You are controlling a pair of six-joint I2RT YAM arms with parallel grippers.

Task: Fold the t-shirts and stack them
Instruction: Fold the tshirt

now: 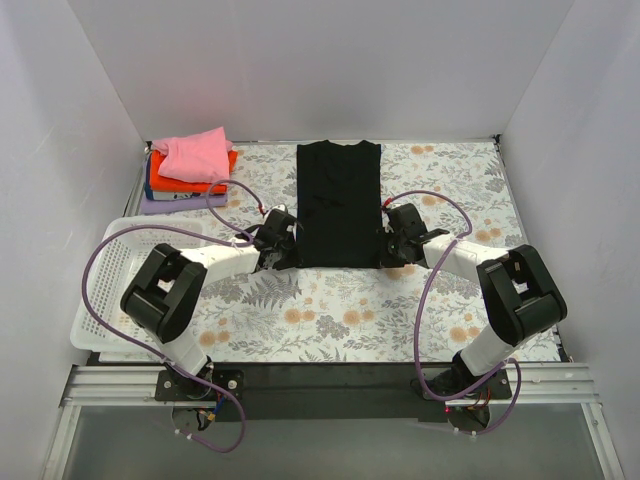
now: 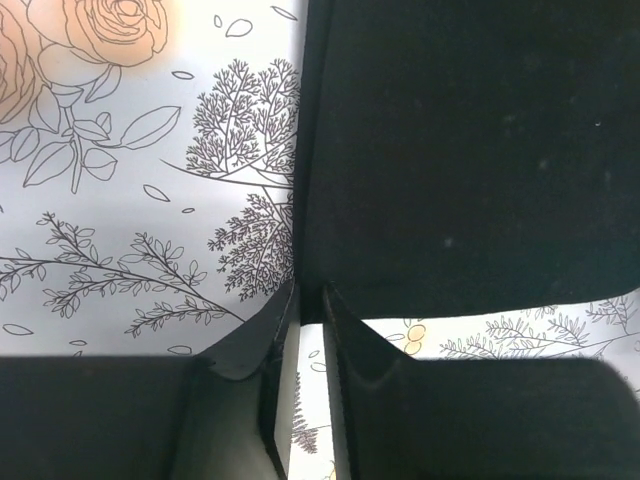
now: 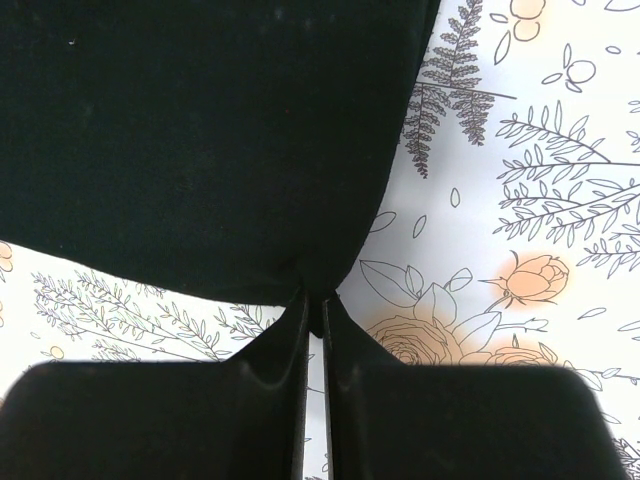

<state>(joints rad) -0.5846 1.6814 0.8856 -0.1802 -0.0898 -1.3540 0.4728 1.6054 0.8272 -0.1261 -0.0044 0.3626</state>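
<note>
1. Left gripper [image 2: 308,300]: the jaws are drawn nearly together, with only a narrow slit between them. The near-left corner of the black t-shirt [image 1: 338,203] sits between the fingertips and is not yet pinched, as the jaws are still closing on it. In the left wrist view, the rest of the shirt lies ahead of the tips and to their right, flat on the tablecloth [image 2: 120,200]. Bare tablecloth lies to the left of the tips.

2. Right gripper [image 3: 312,300]: the jaws are closed on the near-right corner of the same shirt. The cloth draws to a point at the fingertips. In the right wrist view, the shirt spreads ahead of the tips and to their left. Patterned tablecloth lies to their right.

3. Black t-shirt: it is folded into a long, narrow strip. Its near edge runs between the two grippers and its collar end lies farthest from both. In the top view, the left gripper is at the strip's near-left corner and the right gripper at its near-right corner, with both arms reaching inward.

4. Stack: beyond and to the left of the left gripper, well apart from it, lies a pile with the pink t-shirt [image 1: 195,155] loosely on top. The orange t-shirt [image 1: 190,180] is under it and the lilac t-shirt [image 1: 185,205] is at the bottom.

5. Basket [image 1: 105,265]: the white mesh basket sits to the left of the left gripper, partly under that arm.
</note>
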